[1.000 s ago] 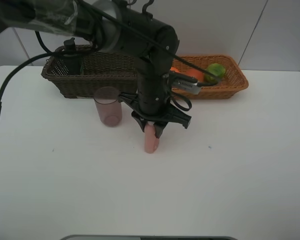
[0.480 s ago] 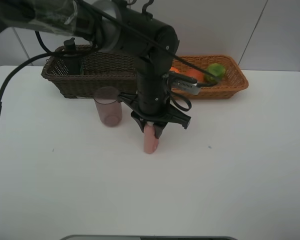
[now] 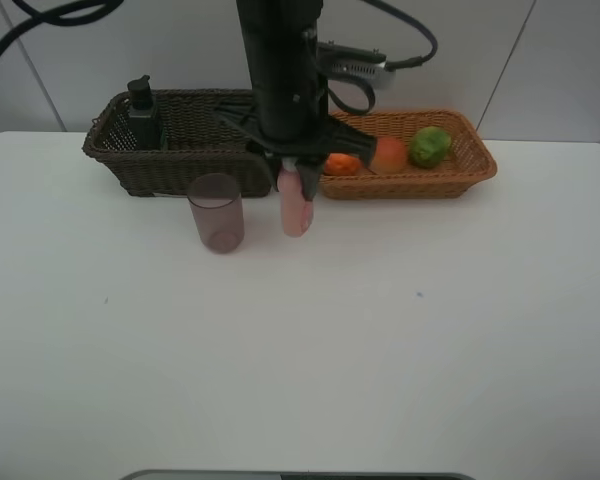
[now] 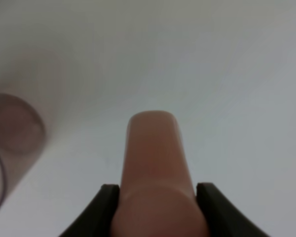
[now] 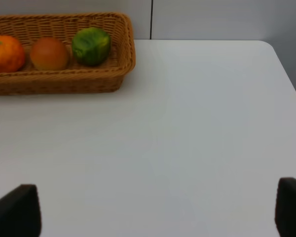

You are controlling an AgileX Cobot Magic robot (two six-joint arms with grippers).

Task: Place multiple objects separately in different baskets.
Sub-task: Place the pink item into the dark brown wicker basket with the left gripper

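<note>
My left gripper (image 3: 296, 172) is shut on the slim pink bottle (image 3: 296, 208) and holds it in the air, in front of the gap between the two baskets. The left wrist view shows the bottle (image 4: 155, 168) between the fingertips (image 4: 107, 197). The pinkish-purple cup (image 3: 217, 213) stands on the table just left of it. The dark green pump bottle (image 3: 142, 115) stands in the dark brown basket (image 3: 170, 165). The orange (image 3: 341, 164), the red-orange fruit (image 3: 388, 155) and the green fruit (image 3: 430, 147) lie in the light basket (image 3: 460, 170). My right gripper (image 5: 153, 212) is open, and only its fingertips (image 5: 17, 207) show.
The white table (image 3: 380, 330) runs wide in front of the baskets, with its right edge and rounded corner in the right wrist view (image 5: 281, 64). A black cable (image 3: 40, 20) hangs at the back left. A wall stands behind the baskets.
My left gripper has lifted the pink bottle off the table and carried it back toward the baskets. The cup and the fruits have not moved.
</note>
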